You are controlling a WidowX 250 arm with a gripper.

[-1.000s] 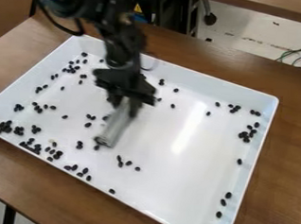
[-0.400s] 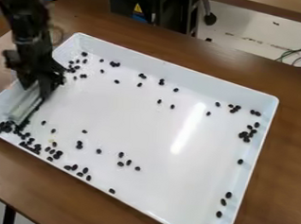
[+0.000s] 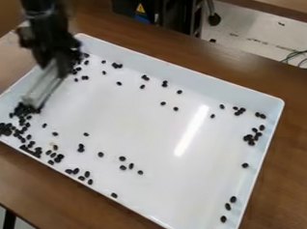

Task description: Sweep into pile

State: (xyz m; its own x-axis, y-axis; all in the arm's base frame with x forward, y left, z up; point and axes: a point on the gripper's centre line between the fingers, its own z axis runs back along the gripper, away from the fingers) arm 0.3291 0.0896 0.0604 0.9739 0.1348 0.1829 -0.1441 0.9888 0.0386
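The black gripper point(image 3: 51, 62) hangs over the tray's left side, shut on a pale, see-through sweeping tool point(image 3: 43, 87) that slants down to the left. By the tool's lower end lies a dark clump of beans point(image 3: 26, 109), close to the left wall of the white tray point(image 3: 212, 84). A denser pile of black beans point(image 3: 3, 129) sits in the left corner. More beans trail along the lower-left edge, and others lie scattered over the floor and near the right wall. The arm may hide some beans behind it.
The tray's raised walls surround the work area on a brown wooden table point(image 3: 303, 143). Behind the table's far edge stand dark equipment point(image 3: 139, 7) and some cables point(image 3: 304, 57). A bright glare streak crosses the tray floor.
The gripper and tool went from mid-tray to the left wall, then slightly up and right. Beans from the middle are gone from there, and a clump now shows by the tool's lower end.
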